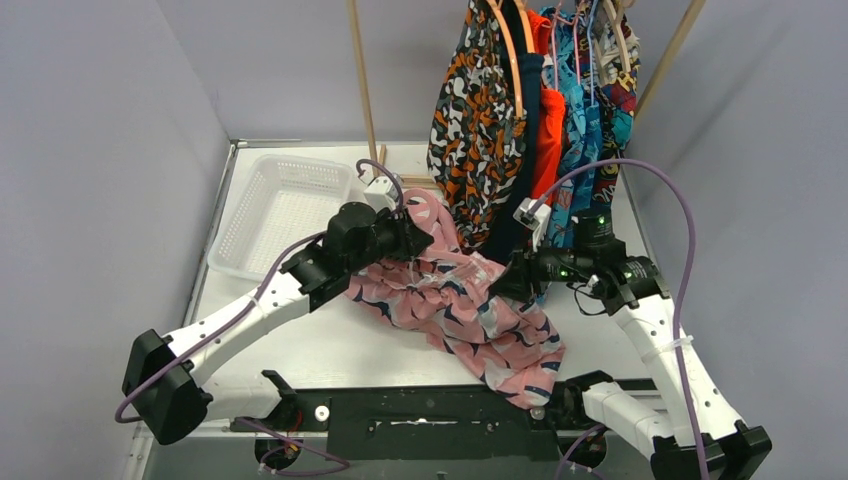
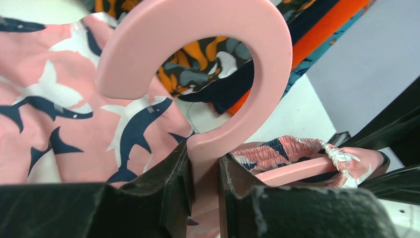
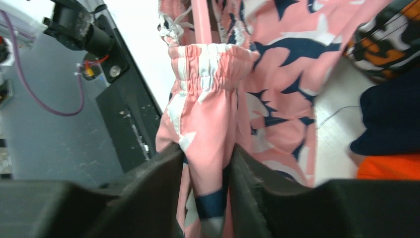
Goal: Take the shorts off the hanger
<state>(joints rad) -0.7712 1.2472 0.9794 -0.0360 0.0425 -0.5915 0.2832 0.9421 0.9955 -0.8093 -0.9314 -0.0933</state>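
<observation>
Left wrist view: the left gripper [image 2: 203,171] is narrowed onto the neck of a pink hanger [image 2: 270,64], its jaws pressed against both sides. In the right wrist view, the right gripper [image 3: 205,168] has its jaws open around a fold of the pink shorts [image 3: 282,74] below their elastic waistband. These shorts are held up over the middle of the bench [image 1: 320,345], trailing toward the near edge. A white basket [image 1: 275,215] sits at the far left corner. Other shorts [image 1: 480,120] hang at the far edge, close behind both arms.

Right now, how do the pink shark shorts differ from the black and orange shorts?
The pink shorts are held up, crumpled, over the table; the black and orange shorts hang on a hanger. The pink shorts show navy sharks; the black and orange shorts, camouflage-like blotches. Both are printed.
</observation>
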